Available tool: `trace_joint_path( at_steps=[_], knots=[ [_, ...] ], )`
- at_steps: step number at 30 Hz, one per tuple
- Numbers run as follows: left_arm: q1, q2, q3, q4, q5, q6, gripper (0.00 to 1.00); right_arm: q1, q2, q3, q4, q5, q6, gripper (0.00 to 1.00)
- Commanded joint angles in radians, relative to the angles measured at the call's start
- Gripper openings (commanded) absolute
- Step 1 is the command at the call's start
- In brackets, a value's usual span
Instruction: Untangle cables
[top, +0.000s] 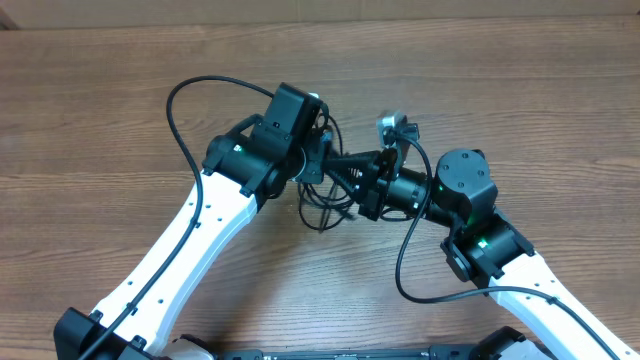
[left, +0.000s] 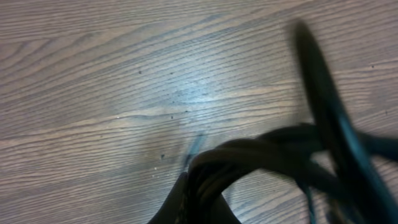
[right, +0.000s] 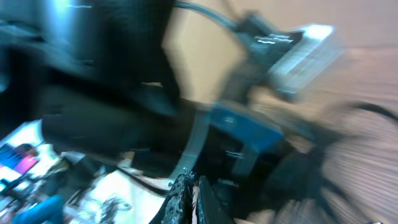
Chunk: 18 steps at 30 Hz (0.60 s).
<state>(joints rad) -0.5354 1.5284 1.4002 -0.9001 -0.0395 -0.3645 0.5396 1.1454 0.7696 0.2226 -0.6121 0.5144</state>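
We log: left gripper (left: 186, 208) jaws pinching the cables (left: 261, 152) | right gripper (right: 188, 196) jaws pressed together, close beside it | cable loops hanging toward worktop (top: 100, 100), mid-scene

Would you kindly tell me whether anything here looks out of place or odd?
Only the cables stand out: a tangled black bundle of crossed loops near the middle of the table. Nothing looks spilled or damaged.

Wood-grain table (top: 100, 100) fills the whole scene, brown-grey boards running left to right, a soft pale sheen (left: 193, 96) of light on it up close, and a lighter beige strip (top: 320, 10) along the far edge.
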Motion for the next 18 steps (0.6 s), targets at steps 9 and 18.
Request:
trace_joint_path(
  at_steps=[9, 18],
  knots=[
    [-0.002, 0.003, 0.009, -0.031, -0.065, -0.009, 0.04, -0.001, -0.002, 0.017, 0.026, -0.069, 0.034, 0.04],
    [-0.002, 0.003, 0.009, -0.065, -0.101, -0.010, 0.04, -0.103, -0.002, 0.017, -0.286, 0.228, 0.035, 0.43]
  ],
)
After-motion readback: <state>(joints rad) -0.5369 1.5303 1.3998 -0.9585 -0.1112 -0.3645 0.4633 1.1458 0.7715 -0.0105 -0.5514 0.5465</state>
